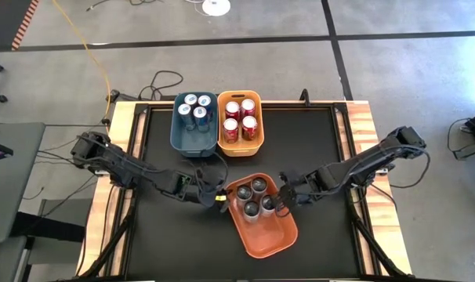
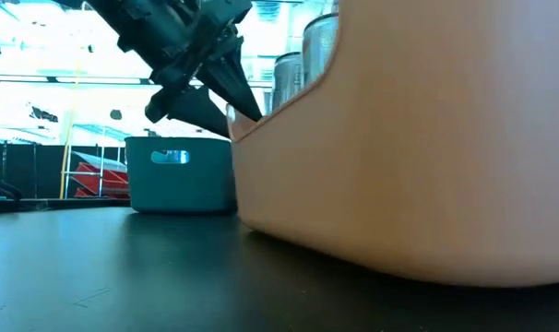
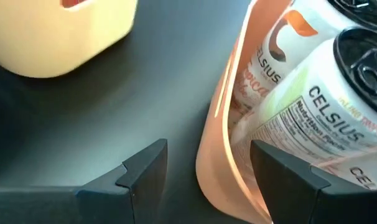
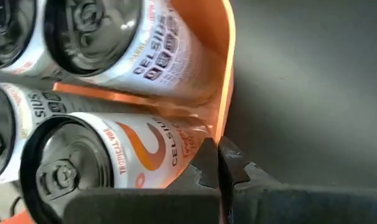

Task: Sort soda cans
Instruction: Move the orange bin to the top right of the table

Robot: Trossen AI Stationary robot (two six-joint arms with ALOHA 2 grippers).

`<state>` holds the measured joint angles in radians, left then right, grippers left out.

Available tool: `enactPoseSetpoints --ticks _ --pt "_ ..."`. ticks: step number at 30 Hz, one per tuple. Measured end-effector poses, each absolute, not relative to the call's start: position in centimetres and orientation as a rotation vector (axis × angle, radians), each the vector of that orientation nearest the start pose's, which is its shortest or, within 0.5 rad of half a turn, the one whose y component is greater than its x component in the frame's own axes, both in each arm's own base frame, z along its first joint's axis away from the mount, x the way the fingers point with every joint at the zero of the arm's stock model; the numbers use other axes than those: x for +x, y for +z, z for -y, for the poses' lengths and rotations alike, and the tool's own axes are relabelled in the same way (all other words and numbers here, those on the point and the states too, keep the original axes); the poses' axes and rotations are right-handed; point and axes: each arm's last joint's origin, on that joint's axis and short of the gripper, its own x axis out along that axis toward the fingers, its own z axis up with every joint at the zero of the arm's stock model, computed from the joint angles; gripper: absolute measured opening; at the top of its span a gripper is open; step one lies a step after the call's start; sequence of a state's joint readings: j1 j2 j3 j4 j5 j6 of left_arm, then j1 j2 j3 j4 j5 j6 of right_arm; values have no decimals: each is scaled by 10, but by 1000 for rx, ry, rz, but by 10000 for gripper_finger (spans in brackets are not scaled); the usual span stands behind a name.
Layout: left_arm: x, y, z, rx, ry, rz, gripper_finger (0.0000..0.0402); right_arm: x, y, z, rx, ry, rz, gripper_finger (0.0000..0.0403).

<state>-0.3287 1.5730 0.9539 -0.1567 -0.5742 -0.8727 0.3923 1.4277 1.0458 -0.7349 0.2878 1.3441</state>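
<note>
The right claw (image 4: 218,163) was clamped on the orange bin's rim (image 4: 224,93), while the left claw (image 3: 204,171) straddled the opposite rim, fingers apart.

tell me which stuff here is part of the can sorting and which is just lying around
Job:
blue cans in blue bin
red cans in yellow bin
white cans in orange bin

Lying about:
yellow cable on floor
</note>
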Motion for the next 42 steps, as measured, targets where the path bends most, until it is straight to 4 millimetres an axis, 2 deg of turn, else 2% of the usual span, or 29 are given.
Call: enactPoseSetpoints --ticks 11,42 --pt "313 211 81 -514 485 -540 224 241 243 -109 888 -712 -887 0" --pt "315 213 85 -515 393 -561 224 168 242 -158 1052 -998 -801 0"
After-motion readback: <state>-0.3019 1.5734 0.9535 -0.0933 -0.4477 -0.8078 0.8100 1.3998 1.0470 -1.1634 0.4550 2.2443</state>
